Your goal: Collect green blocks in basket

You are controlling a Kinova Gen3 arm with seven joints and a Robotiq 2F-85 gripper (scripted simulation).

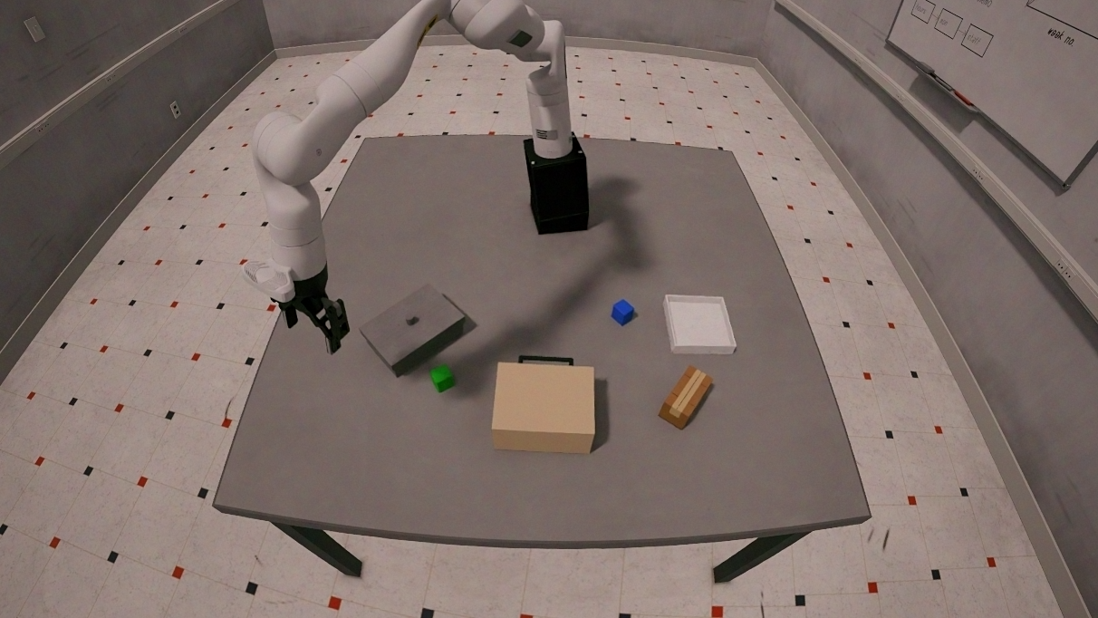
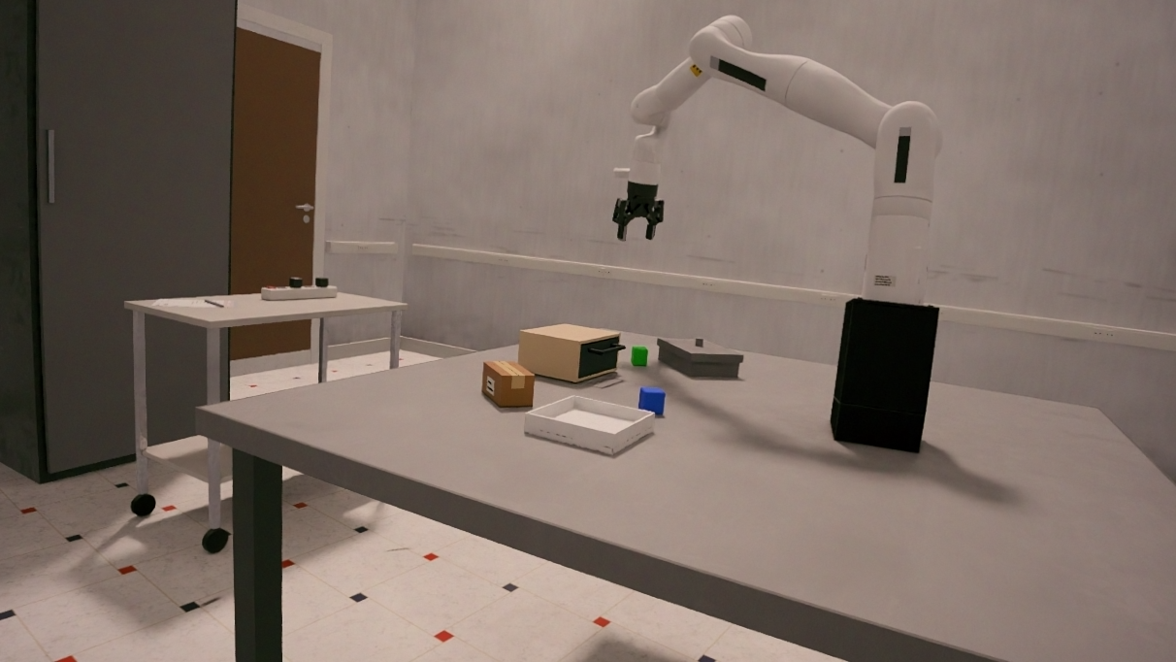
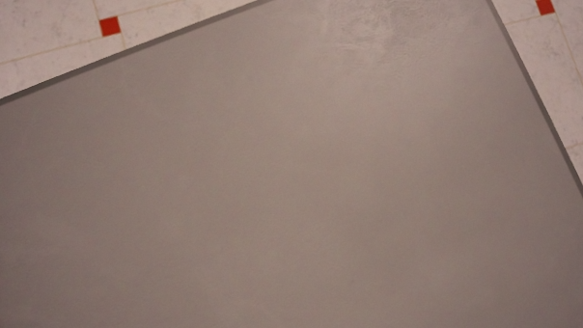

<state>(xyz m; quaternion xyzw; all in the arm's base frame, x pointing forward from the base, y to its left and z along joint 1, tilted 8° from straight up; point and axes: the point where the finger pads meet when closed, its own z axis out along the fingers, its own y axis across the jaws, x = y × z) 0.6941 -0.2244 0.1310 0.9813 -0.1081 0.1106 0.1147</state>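
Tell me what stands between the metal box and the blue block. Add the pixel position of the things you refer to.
In the top view, the stretch between the metal box (image 1: 425,351) (image 2: 713,364) and the blue block (image 1: 622,312) (image 2: 651,401) holds no object, only table (image 1: 537,491) and the arm's shadow.

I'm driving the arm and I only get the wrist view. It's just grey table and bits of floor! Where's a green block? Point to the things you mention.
Observer: One green block (image 1: 442,378) (image 2: 638,355) sits on the table between the metal box (image 1: 431,345) (image 2: 717,371) and the light wooden cabinet (image 1: 544,400) (image 2: 550,353).
Operator: Cool! Is my grabber open?
Observer: Yes, the gripper (image 1: 311,336) (image 2: 637,236) is open, its fingers apart with nothing between them.
Operator: Where do I drop the green one? Is anything in there already?
Observer: The white basket (image 1: 699,351) (image 2: 567,433) has nothing in it; the blue block (image 1: 622,312) (image 2: 651,400) is on the table beside it.
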